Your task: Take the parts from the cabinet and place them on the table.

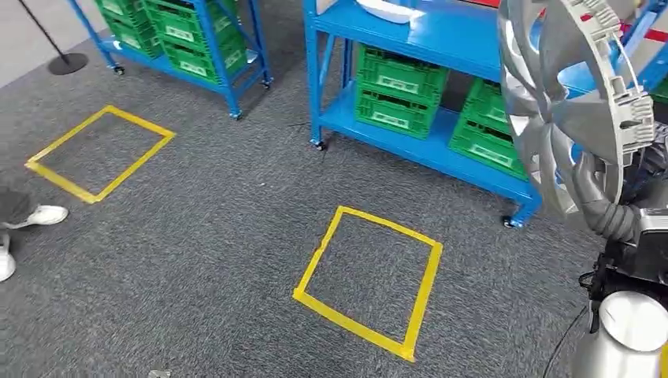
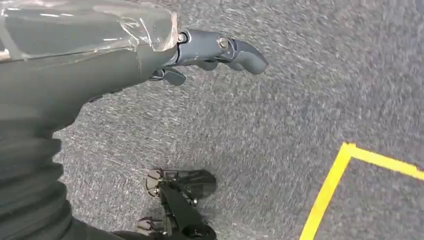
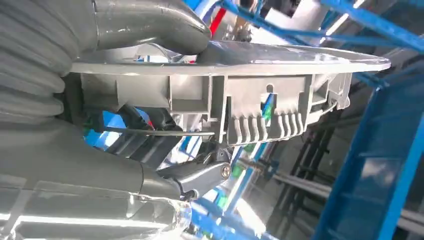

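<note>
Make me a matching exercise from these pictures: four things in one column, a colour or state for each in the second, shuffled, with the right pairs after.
Things:
1. wheel cover
2. left hand
3. crates
4. tape square

Colour or state:
A. yellow, on the grey carpet
B. green, on the blue shelves
C. silver, held up by the right hand
D. holds nothing, hangs over the floor

Pairs: 1-C, 2-D, 3-B, 4-A
</note>
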Tool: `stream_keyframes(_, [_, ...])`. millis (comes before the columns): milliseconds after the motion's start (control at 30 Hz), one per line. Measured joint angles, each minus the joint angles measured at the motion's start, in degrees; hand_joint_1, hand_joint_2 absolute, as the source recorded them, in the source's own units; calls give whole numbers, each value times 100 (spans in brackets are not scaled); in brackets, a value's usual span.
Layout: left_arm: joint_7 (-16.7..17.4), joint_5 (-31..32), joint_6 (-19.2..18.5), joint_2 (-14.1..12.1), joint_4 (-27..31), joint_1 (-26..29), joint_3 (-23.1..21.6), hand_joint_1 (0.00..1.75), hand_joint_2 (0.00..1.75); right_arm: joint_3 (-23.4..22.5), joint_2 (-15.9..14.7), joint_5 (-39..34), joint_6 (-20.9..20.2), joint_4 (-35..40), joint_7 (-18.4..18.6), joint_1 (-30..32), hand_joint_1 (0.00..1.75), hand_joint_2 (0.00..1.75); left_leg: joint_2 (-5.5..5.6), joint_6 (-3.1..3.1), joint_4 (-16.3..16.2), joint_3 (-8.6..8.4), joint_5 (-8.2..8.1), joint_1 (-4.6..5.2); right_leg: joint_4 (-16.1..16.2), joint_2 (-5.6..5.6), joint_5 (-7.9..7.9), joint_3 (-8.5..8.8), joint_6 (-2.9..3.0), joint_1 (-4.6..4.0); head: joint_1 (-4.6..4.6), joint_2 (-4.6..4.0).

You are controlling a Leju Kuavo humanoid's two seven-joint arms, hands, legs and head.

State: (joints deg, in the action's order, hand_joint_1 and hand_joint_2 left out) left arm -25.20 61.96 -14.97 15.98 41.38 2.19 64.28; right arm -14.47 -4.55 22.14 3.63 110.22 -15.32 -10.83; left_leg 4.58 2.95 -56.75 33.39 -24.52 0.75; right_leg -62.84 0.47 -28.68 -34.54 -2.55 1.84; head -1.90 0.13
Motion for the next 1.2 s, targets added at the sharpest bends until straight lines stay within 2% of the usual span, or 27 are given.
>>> stream_keyframes(33, [-2,0,0,0,0,0,0,0,175,0,-2,0,0,0,-4,-12,171,175,61,-35,-64,36,-27,0,461,169,97,197,1,32,0,0])
stream_keyframes(67, [-2,0,0,-4,0,-3,0,0,175,9,4,4,0,-2,-4,-15,171,175,105,-68,-117,89,-49,51,446,158,77,205,66,-18,0,0])
stream_keyframes(167, [-13,13,2,-7,0,31,9,0,175,24,7,37,-7,4,-2,-18,171,175,186,-128,-120,169,-14,4,425,55,108,171,177,-57,-4,0])
stream_keyframes(200, [-17,17,7,-24,2,38,28,0,175,28,9,50,-9,-2,0,-25,171,175,223,-151,-154,193,-27,8,446,1,130,173,215,32,-9,0])
stream_keyframes(233, [-26,20,7,-20,0,48,37,0,175,26,7,61,-11,0,0,-50,171,175,-21,-196,-244,253,-104,34,447,-30,127,189,224,20,-13,0])
stream_keyframes(267, [-31,20,7,-15,2,45,39,0,175,26,13,77,-11,4,0,-50,171,175,-229,-249,-509,361,-275,17,447,-73,119,200,270,22,-72,0])
stream_keyframes(300, [-35,20,0,-17,2,36,39,0,175,24,11,94,-11,7,0,-55,171,175,-361,-287,-933,567,-485,-20,446,-101,118,199,271,11,-68,0])
stream_keyframes(367, [-35,35,-2,-17,2,35,39,0,175,17,4,94,-13,7,0,-54,171,175,-454,-330,-1838,1019,-810,-76,445,-197,113,193,273,-8,-70,0])
stream_keyframes(400, [-35,35,-7,-15,2,33,39,0,175,17,9,96,-13,4,2,-51,171,175,-456,-338,-2003,1118,-809,-91,445,-245,109,194,277,-10,-72,0])
stream_keyframes(433, [-37,46,-11,-15,0,33,39,0,175,17,9,96,-15,4,7,-50,171,175,-458,-334,-1865,1071,-685,-96,445,-291,106,196,278,-13,-72,0])
stream_keyframes(500, [-46,55,-11,-15,2,29,44,0,175,18,9,96,-15,4,4,-56,171,175,-521,-273,-889,599,-204,-88,447,-378,98,202,276,-35,-72,0])
stream_keyframes(533, [-57,57,-9,-20,2,17,44,0,175,20,9,105,-15,7,4,-62,171,175,-720,-192,-330,292,-6,-45,450,-415,91,212,265,-44,-72,0])
stream_keyframes(567, [-61,63,-9,-43,4,-10,44,0,175,17,9,109,-15,7,4,-63,171,175,-940,-136,-172,216,-101,21,458,-458,88,215,257,-59,-57,0])
stream_keyframes(700, [-74,81,0,-44,2,-31,44,0,175,28,11,118,-17,4,7,-75,171,175,-712,-52,-78,227,-45,71,540,-678,85,276,148,-68,-76,0])
stream_keyframes(733, [-74,81,0,-44,4,-21,44,0,175,24,7,118,-17,7,7,-71,171,175,-629,-18,90,52,47,-35,489,-616,33,256,135,-54,-70,0])
stream_keyframes(767, [-85,76,0,-33,4,-28,44,0,175,33,-2,129,-17,-2,9,-69,171,175,-571,14,147,9,77,-10,310,-378,-75,196,167,-52,-19,0])
stream_keyframes(800, [-87,72,2,-35,2,-46,44,0,175,28,-9,127,-18,-2,0,-81,171,175,-522,30,145,14,96,0,-48,-206,-239,38,208,-49,-17,0])
stream_keyframes(867, [-87,68,0,-20,0,-74,44,0,175,24,-22,111,-17,-4,-4,-78,171,175,-341,32,140,18,93,13,-997,-82,-585,-436,249,-47,20,0])
stream_keyframes(900, [-87,68,0,-17,0,-74,44,0,175,26,-22,114,-18,-15,-2,-67,171,175,-251,32,133,22,93,15,-1241,-73,-619,-580,222,-50,17,0])
stream_keyframes(933, [-87,68,2,-11,-2,-73,44,0,175,24,-24,118,-15,-26,2,-56,171,175,-169,28,119,22,91,14,-1166,-71,-542,-572,179,-47,20,0])
stream_keyframes(967, [-87,61,11,-9,-4,-65,50,0,175,24,-24,120,-15,-35,7,-50,171,175,-88,23,97,22,87,11,-845,-69,-367,-437,119,-38,24,0])
stream_keyframes(1000, [-87,53,18,-7,-7,-61,52,0,175,24,-24,122,-15,-35,7,-53,171,175,2,-1,58,26,70,3,-266,-46,-103,-180,48,-19,17,0])
stream_keyframes(1033, [-87,50,18,-4,-7,-62,52,0,175,24,-24,120,-15,-35,4,-60,171,175,73,-33,6,42,43,-3,273,53,116,73,-8,10,24,0])
stream_keyframes(1067, [-87,50,20,-9,-7,-62,55,0,175,26,-24,120,-15,-37,0,-63,171,175,131,-69,-41,78,16,7,370,193,123,125,55,4,26,0])
stream_keyframes(1100, [-87,50,24,-11,-9,-64,55,0,175,33,-22,120,-15,-37,-7,-64,171,175,186,-94,-117,137,-7,32,442,188,148,141,109,6,33,0])
stream_keyframes(1167, [-87,46,42,-9,-9,-31,57,0,175,31,-17,126,-15,-37,0,-58,171,175,245,-126,-99,183,18,12,408,119,156,115,177,-48,28,0])
stream_keyframes(1200, [-87,44,44,-11,-9,-10,57,0,175,35,-13,136,-15,-39,2,-58,171,175,275,-135,-109,200,17,1,413,74,168,117,199,-36,33,0])
